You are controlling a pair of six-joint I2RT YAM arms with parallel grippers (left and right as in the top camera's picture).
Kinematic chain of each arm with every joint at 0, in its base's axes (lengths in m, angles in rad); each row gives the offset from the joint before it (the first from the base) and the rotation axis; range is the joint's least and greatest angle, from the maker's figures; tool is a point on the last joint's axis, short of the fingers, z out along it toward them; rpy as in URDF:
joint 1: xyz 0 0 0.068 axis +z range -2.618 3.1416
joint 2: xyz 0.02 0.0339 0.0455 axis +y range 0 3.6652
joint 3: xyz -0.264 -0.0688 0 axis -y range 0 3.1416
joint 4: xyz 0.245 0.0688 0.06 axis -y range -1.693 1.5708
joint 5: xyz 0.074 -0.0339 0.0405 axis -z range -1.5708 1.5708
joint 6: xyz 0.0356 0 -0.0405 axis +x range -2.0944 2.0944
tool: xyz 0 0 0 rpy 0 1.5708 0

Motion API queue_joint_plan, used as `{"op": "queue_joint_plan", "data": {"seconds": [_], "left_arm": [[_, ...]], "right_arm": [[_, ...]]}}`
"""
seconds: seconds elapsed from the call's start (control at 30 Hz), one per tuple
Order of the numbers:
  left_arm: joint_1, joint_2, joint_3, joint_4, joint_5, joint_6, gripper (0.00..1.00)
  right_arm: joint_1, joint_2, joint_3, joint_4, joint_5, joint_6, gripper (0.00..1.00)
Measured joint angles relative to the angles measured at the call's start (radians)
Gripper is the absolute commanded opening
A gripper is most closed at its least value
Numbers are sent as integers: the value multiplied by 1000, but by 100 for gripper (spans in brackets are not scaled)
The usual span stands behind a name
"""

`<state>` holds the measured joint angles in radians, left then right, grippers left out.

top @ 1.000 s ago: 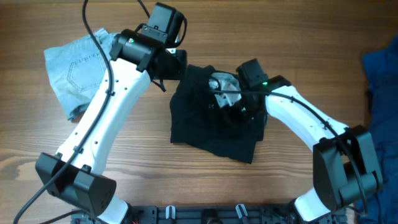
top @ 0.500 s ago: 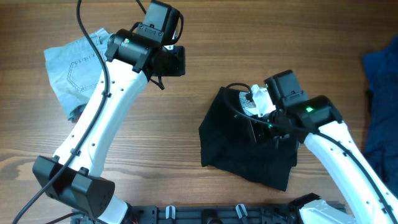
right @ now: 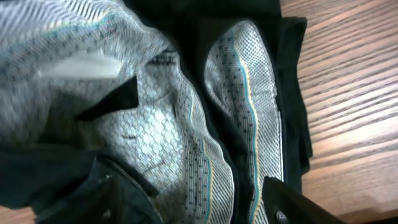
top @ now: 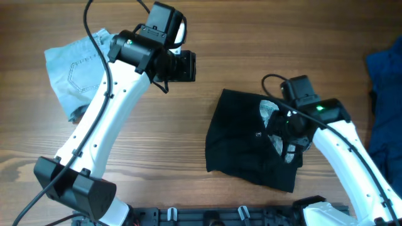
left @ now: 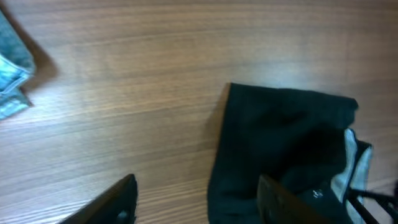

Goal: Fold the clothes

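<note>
My right end effector (right: 205,205), fingers apart, hangs directly over the pale pocket lining (top: 268,111) of the black shorts (top: 242,141) lying right of centre on the bench (top: 176,144), while my left end effector (left: 196,190), also apart and empty, hovers just to the left of them.

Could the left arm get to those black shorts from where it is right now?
Probably yes: the left gripper hangs open just beside the shorts, with only wooden table between them and nothing in the way.
</note>
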<state>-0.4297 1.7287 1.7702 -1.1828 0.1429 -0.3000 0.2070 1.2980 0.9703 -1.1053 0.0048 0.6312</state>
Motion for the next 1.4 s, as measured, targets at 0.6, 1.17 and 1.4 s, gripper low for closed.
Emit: {"op": "queue_joint_plan", "data": {"seconds": [0.6, 1.17, 1.4], "left_arm": [[-263, 322, -14, 98, 187, 75, 33], [-411, 399, -16, 171, 415, 196, 8], [-348, 369, -8, 18, 392, 207, 33]], "right_arm": [[-465, 305, -87, 177, -189, -85, 5], [-214, 483, -97, 536, -555, -138, 6], [-246, 431, -75, 476, -612, -298, 36]]}}
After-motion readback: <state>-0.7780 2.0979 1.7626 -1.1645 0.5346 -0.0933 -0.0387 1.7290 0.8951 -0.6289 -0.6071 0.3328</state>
